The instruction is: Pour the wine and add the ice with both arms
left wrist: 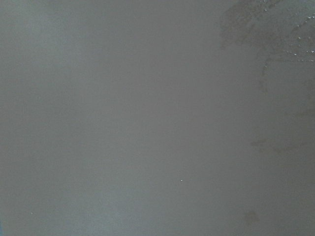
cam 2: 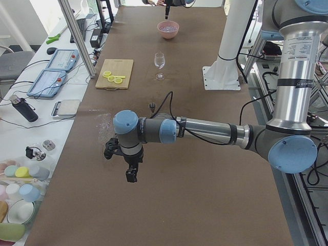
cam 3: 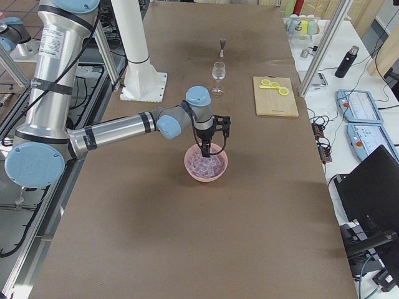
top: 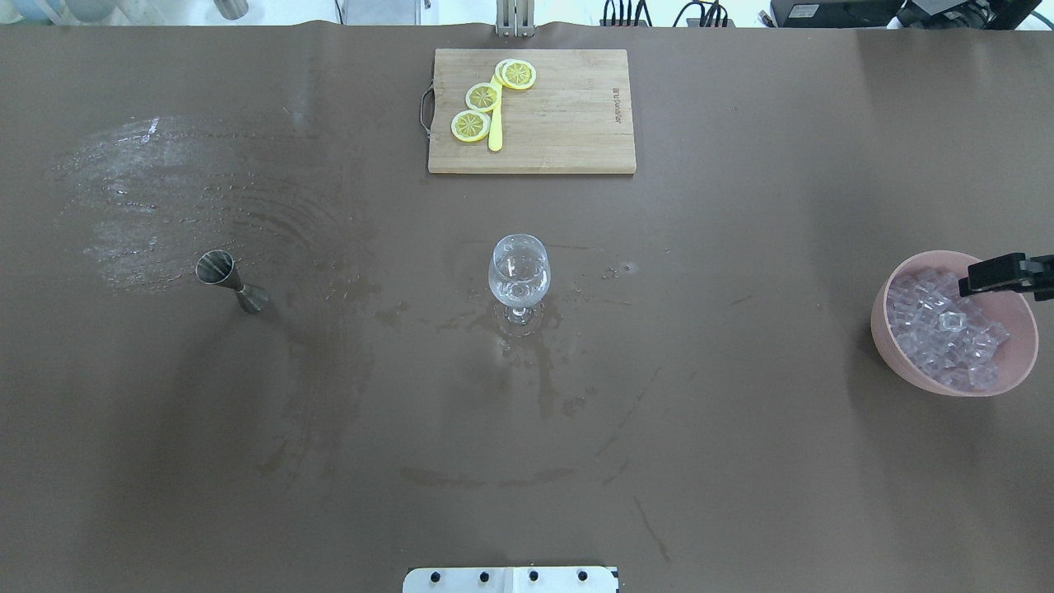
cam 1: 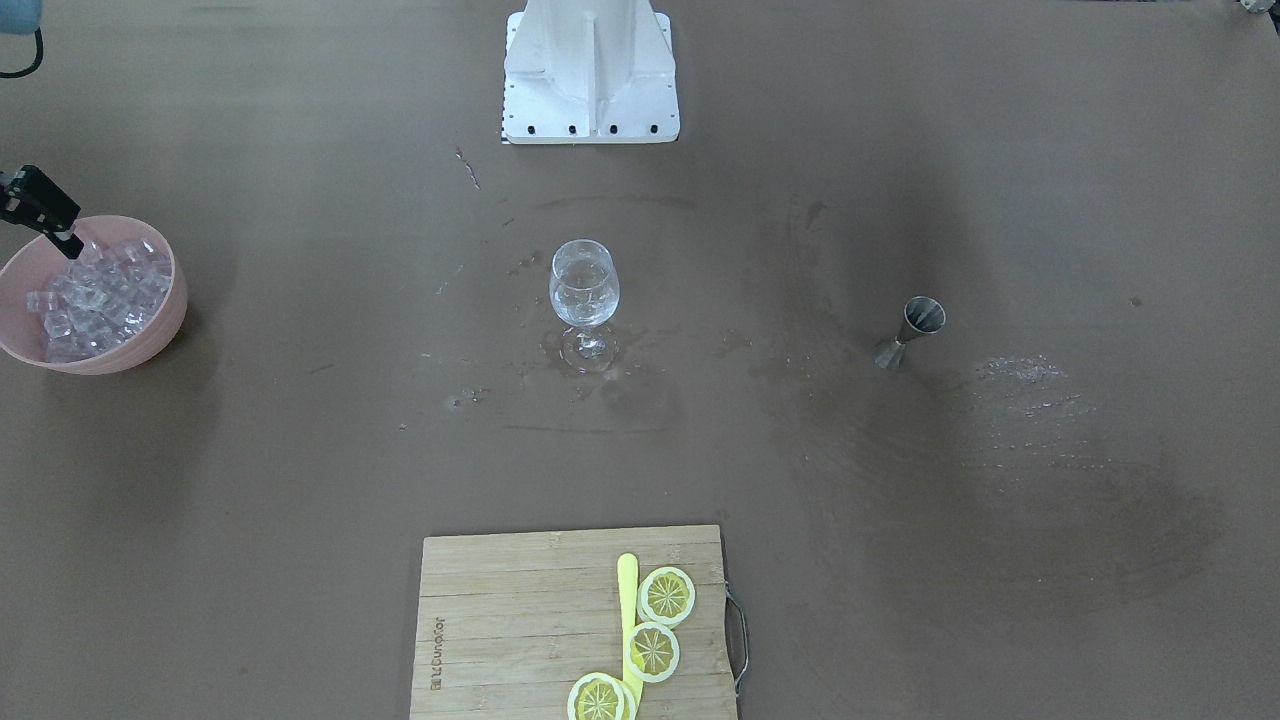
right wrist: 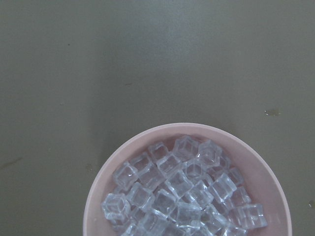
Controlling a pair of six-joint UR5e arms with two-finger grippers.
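Note:
Clear ice [cam 1: 95,295] [top: 947,329] [right wrist: 182,191] is piled in a pink bowl [cam 1: 170,325] [top: 889,350] [right wrist: 123,152] at the table's right end. My right gripper [cam 1: 68,243] [top: 980,276] [cam 3: 205,148] hangs just above the pile, pointing down. It is cut off at the frame edges, so I cannot tell whether it is open or shut. A stemmed glass [cam 1: 583,285] [top: 519,268] stands upright mid-table with something clear low inside. The wine is out of view. My left gripper [cam 2: 131,177] hovers over bare table at the left end, and I cannot tell its state.
A steel jigger [cam 1: 912,330] [top: 230,280] stands upright left of the glass beside a wet smear. A wooden cutting board [cam 1: 520,620] [top: 568,115] with lemon slices and a yellow knife lies on the far side. The white stand [cam 1: 590,70] rises at the robot's edge.

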